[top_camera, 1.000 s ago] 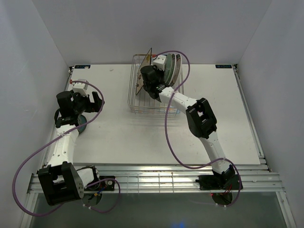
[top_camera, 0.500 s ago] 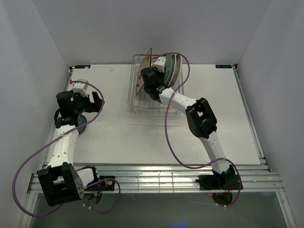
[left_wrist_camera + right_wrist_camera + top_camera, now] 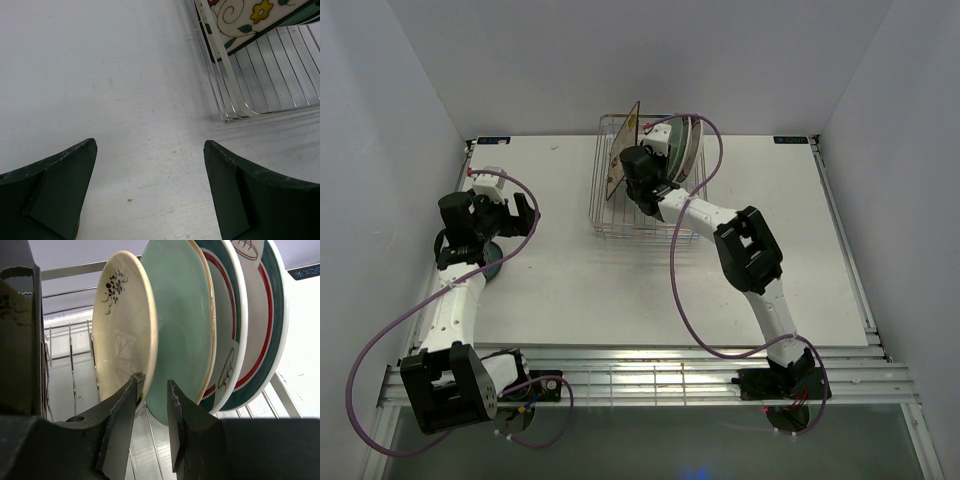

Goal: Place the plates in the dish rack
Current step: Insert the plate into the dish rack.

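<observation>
Left hand (image 3: 150, 150): fully spread and holding nothing; in the wrist view we see only bare tabletop (image 3: 620, 290) between its fingers.
Small dark plate (image 3: 492, 262): flat on the tabletop near the left edge, partly hidden under the left arm and well apart from the rack.
Right hand (image 3: 152, 385): low inside the dish rack (image 3: 605, 215), fingers a narrow gap apart with nothing pinched that we can see. One fingertip sits against the lower rim of the cream plate (image 3: 122, 325).
Rack load: cream plate upright, pale green plate (image 3: 180, 325) just behind it, then two white plates (image 3: 227, 340) with teal-red rims. The square floral plate (image 3: 617, 165) leans at the left side.
Risk, right: we judge that a skewed withdrawal could catch the cream rim and tip it onto the green plate.
Risk, cable (image 3: 705, 125): it loops over the plate tops and could snag them.
Risk, left: a flat plate gives little edge, so it may skid.
</observation>
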Controlling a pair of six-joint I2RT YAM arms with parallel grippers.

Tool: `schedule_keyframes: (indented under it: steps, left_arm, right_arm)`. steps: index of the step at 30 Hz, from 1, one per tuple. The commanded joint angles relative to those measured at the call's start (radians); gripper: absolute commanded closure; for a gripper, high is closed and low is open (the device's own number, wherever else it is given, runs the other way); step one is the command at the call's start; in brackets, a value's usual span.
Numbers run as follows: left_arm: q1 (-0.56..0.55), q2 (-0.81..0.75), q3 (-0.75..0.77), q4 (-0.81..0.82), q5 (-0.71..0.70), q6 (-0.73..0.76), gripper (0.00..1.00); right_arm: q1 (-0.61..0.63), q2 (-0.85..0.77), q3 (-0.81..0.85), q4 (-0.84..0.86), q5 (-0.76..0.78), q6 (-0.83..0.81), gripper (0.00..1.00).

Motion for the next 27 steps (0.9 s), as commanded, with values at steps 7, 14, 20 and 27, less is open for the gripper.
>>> schedule_keyframes:
  steps: [7,14,20,27]
  left_arm:
    - [-0.004,-0.034,0.004,-0.005,0.019,0.009,0.02]
    - [-0.004,-0.034,0.004,-0.007,0.020,0.009,0.02]
    - [-0.004,-0.034,0.004,-0.008,0.020,0.009,0.02]
    - [-0.004,-0.034,0.006,-0.011,0.016,0.016,0.02]
  right_arm:
    - [-0.002,-0.189,-0.137,0.162,-0.013,0.025,0.63]
    - [-0.002,-0.252,-0.219,0.193,-0.085,0.012,0.61]
    - [-0.002,-0.287,-0.249,0.203,-0.125,0.012,0.60]
    - [-0.002,-0.397,-0.401,0.263,-0.205,0.007,0.60]
